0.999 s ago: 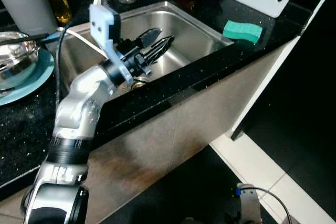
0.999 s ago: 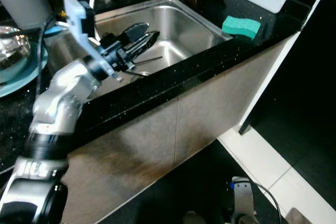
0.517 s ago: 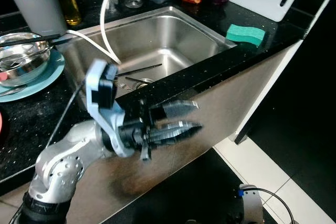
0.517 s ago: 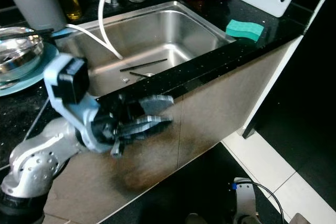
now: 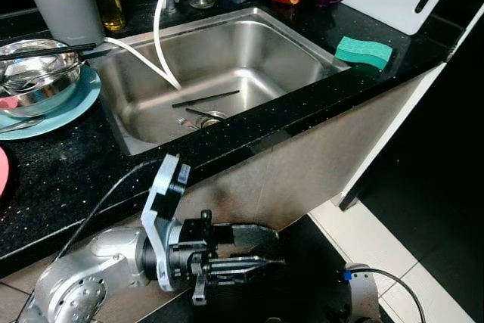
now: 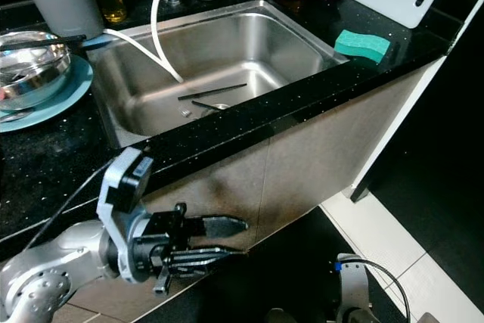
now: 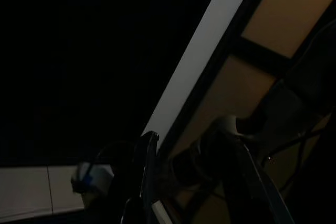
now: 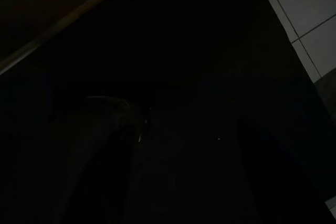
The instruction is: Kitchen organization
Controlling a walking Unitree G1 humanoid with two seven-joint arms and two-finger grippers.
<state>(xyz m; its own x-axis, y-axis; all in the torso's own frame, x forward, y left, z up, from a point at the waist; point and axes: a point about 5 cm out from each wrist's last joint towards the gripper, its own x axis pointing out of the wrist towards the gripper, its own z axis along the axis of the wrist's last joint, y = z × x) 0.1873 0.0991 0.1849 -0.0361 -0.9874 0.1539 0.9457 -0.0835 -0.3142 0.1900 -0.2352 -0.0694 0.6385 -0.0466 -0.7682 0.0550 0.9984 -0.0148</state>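
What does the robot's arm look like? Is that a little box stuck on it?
The left arm is shiny silver with rounded joints and a black band at the wrist. Its left gripper has two long, pointed black fingers. The box is a light blue bracket holding a small black camera, with a thin black cable running back along the arm.

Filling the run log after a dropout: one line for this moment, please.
left tool: open, empty, below counter edge, before cabinet front | sink: two dark chopsticks by drain | green sponge: on counter | right arm: idle
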